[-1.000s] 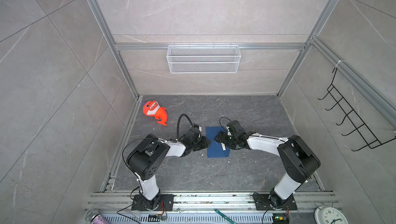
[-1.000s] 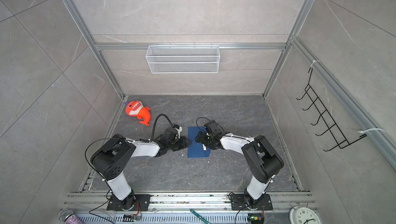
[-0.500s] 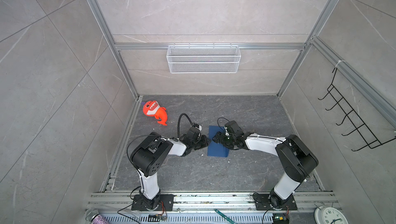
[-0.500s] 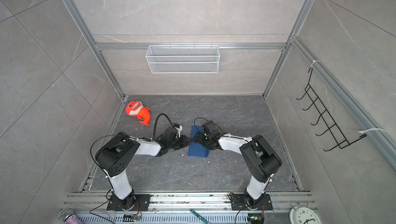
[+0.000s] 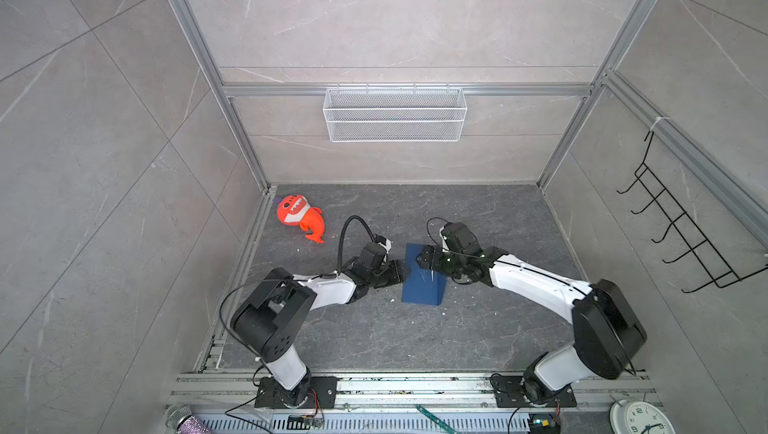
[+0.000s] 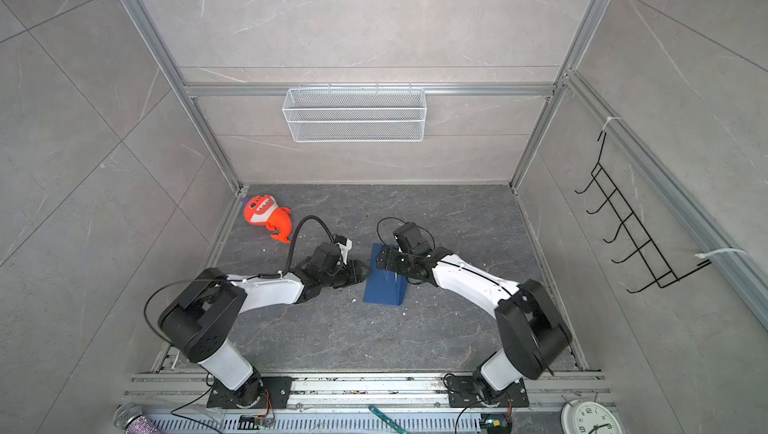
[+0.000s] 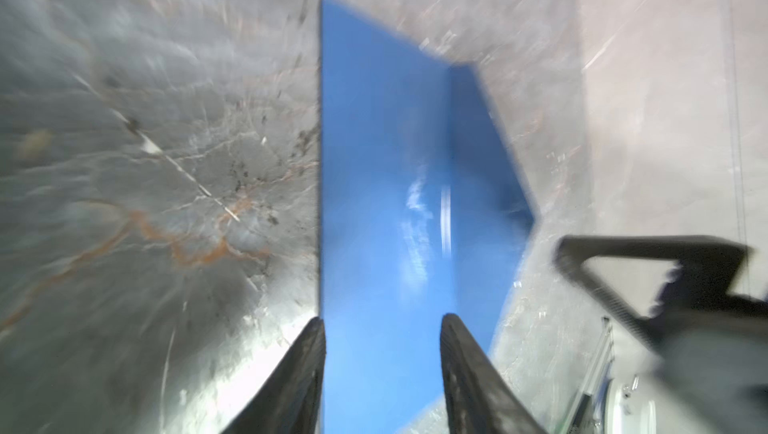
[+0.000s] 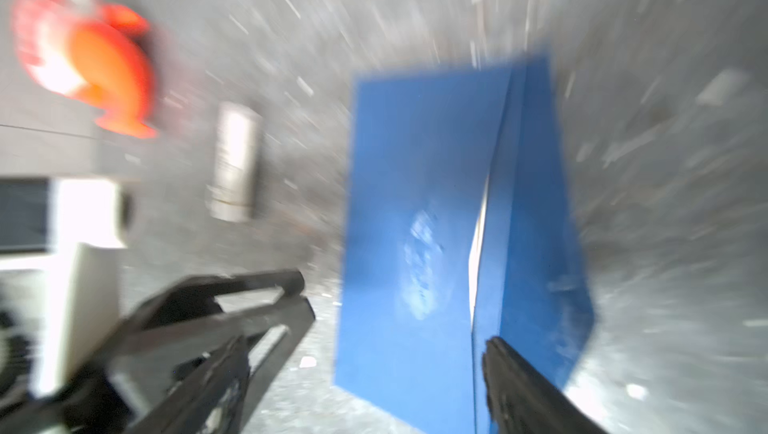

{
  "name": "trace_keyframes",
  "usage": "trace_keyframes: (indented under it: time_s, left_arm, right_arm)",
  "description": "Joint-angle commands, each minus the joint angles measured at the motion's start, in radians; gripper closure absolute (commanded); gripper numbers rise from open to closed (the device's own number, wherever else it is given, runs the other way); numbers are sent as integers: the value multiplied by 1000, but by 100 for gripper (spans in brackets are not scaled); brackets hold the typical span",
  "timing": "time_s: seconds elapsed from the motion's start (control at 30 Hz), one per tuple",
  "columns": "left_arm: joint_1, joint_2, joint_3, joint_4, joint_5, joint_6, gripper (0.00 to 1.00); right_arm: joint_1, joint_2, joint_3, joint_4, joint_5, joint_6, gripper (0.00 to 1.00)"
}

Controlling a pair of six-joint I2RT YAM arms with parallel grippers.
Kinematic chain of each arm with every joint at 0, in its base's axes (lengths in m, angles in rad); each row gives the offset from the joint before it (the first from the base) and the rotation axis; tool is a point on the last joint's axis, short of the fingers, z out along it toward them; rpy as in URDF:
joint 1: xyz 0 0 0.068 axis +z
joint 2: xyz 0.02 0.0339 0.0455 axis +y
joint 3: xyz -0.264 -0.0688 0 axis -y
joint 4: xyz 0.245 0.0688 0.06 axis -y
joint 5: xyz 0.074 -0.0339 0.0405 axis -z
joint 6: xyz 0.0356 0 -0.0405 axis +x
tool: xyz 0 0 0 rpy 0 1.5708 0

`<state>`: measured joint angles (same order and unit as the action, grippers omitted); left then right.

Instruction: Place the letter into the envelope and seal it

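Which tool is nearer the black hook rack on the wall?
Right. The right tool is over the far end of the navy envelope, on the side toward the black hook rack. The left tool is at the envelope edge away from the rack.

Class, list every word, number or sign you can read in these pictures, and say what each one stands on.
No text reads clearly.
clock: numerals on its face, too small to read with certainty.
glue stick: dark print on its label, blurred.
envelope: a pale smudge, no letters made out.
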<state>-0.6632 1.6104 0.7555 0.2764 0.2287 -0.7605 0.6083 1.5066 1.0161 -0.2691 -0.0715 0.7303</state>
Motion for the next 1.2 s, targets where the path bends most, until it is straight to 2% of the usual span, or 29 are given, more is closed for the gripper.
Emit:
trace_keyframes:
  time_s: [0.0,0.2,0.33,0.4,0.5,0.7,0.9,1.03,1.17]
  left_arm:
    - [-1,-176,64,-181,-108,164,43]
    - [4,-403,105,-425,-287,349,25]
    - [12,-511,90,-496,-356,402,11]
    - [24,-550,69,-498,-373,411,1]
    - [51,-580,39,-488,-370,404,0]
    - [73,-600,-3,-477,-359,381,0]
    - [77,-595,-20,-473,-352,378,0]
    - [78,-589,-28,-469,-351,369,0]
    - [79,-595,-43,-465,-349,361,0]
  right_arm:
    - [-3,-127,48,-149,134,-107,1]
    - [-68,-191,47,-233,125,-155,1]
    - [-116,-172,34,-233,57,-163,1]
    - [-123,-136,41,-243,37,-166,1]
    - [-126,-61,52,-250,21,-167,2]
    - [-128,79,57,-207,4,-136,19]
    - [-131,183,63,-149,-32,-115,42]
    - [-133,236,68,-128,-48,-99,53]
    - [-142,267,59,-100,-62,-73,74]
